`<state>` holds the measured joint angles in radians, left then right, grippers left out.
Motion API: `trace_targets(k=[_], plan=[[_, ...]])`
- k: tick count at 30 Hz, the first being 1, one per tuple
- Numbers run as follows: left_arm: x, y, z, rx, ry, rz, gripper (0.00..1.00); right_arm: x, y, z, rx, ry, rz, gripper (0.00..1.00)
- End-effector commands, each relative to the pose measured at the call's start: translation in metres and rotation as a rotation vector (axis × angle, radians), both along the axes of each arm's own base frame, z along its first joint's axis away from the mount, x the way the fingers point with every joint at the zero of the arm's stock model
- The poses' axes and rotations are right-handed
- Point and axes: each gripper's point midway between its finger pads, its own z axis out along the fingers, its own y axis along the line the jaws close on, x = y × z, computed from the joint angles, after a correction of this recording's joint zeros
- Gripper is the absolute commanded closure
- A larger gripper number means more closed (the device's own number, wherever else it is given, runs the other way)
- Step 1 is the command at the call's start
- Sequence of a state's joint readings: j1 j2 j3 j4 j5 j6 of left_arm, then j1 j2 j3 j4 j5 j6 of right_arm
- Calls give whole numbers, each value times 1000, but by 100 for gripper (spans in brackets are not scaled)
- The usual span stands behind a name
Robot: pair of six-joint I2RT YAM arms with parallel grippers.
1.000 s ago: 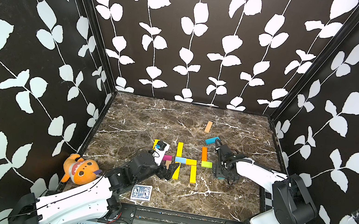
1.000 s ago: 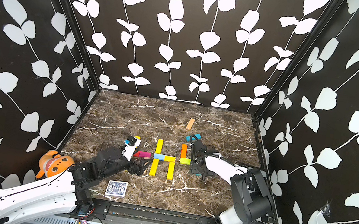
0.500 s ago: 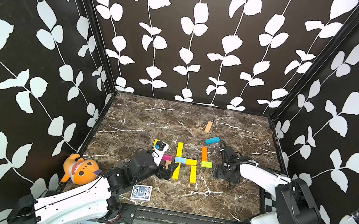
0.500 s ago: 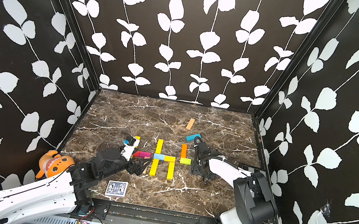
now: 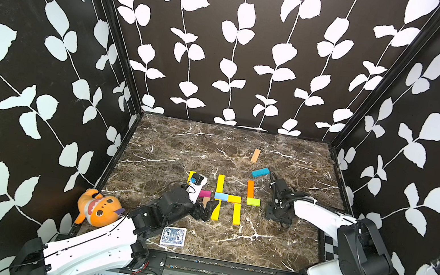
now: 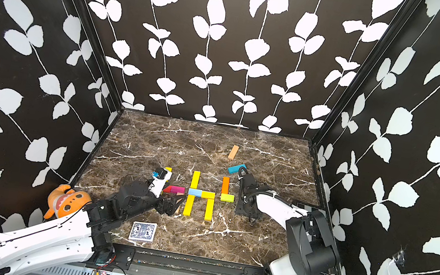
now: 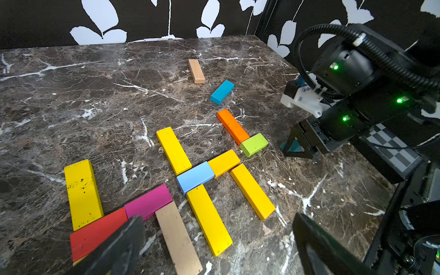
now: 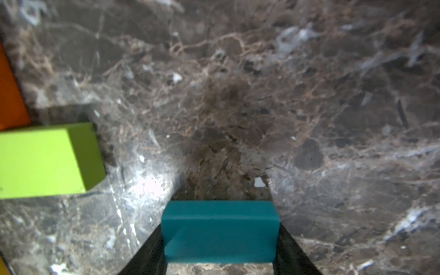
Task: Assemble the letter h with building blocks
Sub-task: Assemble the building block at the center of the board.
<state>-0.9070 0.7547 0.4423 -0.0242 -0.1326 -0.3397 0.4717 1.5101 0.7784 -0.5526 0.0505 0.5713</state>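
On the marble tabletop (image 5: 181, 144) in a top view, the letter h (image 5: 233, 198) lies near the middle, the left gripper (image 5: 209, 207) just beside its stem. In the left wrist view, its fingers (image 7: 123, 240) stand wide apart (one overlapping a red block (image 7: 95, 232)). In the right wrist view, the right gripper (image 8: 220, 247) clamps a teal block (image 8: 220, 223) near a lime-green block (image 8: 45, 159).

Left arm (image 5: 94, 244): white shells, black joints.
Right arm (image 5: 317, 216): same; black ribbed cable (image 7: 328, 28), green lights (image 7: 400, 100).
Left tool (image 7: 217, 220): black fingers.
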Motion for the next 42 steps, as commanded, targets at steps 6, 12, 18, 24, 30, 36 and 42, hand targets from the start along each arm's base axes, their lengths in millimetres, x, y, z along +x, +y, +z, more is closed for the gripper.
trace_targets(k=[6,12,18,24,30,36,42], plan=[[4,-1,12,-13,-21,9,1,24,9,30,-3,-72,114,43],[4,-1,13,-17,-19,12,1,35,17,30,-8,-57,162,42],[4,-1,14,-16,-17,13,1,46,20,23,-17,-45,169,42],[5,0,13,-10,-18,16,1,51,22,18,-18,-38,166,42],[6,-1,12,-6,-19,16,1,51,19,13,-29,-26,159,42],[7,-3,12,-3,-18,15,1,51,19,10,-24,-21,152,42],[7,-3,11,-3,-17,17,1,51,18,8,-25,-20,149,41]])
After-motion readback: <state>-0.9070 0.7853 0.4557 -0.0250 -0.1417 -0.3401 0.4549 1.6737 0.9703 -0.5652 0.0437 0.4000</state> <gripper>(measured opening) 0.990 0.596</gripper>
